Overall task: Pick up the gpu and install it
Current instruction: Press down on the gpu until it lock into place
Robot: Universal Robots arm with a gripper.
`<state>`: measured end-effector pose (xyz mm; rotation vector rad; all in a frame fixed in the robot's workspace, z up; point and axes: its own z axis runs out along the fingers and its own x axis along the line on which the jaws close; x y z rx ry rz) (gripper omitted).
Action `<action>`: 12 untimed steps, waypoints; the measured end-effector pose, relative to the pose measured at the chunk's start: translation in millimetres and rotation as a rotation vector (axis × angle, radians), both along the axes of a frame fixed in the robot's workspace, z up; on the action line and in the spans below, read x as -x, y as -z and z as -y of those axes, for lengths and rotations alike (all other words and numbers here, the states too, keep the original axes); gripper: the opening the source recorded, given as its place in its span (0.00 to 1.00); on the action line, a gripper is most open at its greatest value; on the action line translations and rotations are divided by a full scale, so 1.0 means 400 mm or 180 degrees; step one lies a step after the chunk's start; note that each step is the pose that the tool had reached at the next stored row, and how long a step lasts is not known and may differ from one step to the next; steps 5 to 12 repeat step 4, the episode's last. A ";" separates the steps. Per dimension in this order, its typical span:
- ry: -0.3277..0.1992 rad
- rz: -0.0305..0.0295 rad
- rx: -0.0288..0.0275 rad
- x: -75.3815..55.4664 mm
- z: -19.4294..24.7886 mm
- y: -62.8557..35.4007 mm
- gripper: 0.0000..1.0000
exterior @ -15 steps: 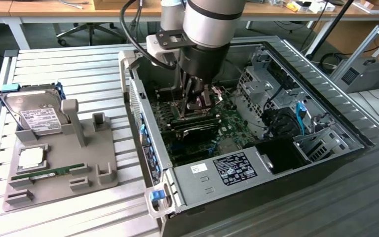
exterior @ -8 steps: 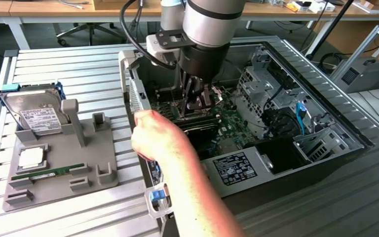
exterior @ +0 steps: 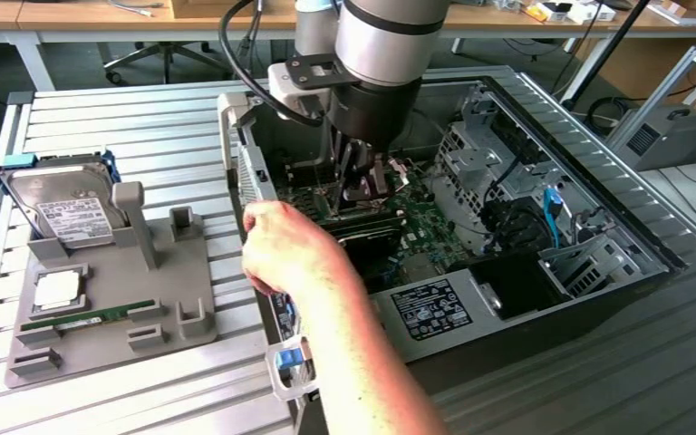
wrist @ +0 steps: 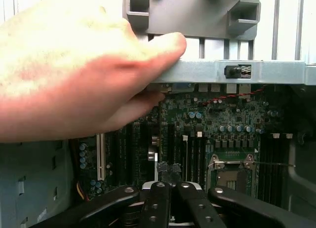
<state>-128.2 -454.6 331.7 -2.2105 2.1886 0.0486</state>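
My gripper (exterior: 358,188) reaches down into the open computer case (exterior: 638,240), just above the motherboard (wrist: 222,120). Its black fingers (wrist: 159,201) are pressed together, so the gripper (wrist: 170,188) is shut. Below the tips stands the gpu (wrist: 167,167), seen edge-on as a thin dark strip that runs over the expansion slots toward the case's rear wall (wrist: 266,72). A person's hand (exterior: 285,246) reaches over that wall and rests its fingertips inside the case close to the card's far end; the same hand (wrist: 74,75) hides that end.
A grey parts rack (exterior: 173,313) lies on the slatted table at the exterior view's left. It holds a silver hard drive (exterior: 72,207), a square chip (exterior: 55,290) and a green memory stick (exterior: 88,317). Drive cages and cables (exterior: 529,213) crowd the case's far side.
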 end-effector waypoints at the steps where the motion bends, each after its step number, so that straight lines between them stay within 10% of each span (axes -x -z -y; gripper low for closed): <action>1: 0.0000 0.0000 0.0000 0.000 0.000 0.000 0.11; 12: 0.0000 0.0000 0.0000 0.000 0.000 0.000 0.11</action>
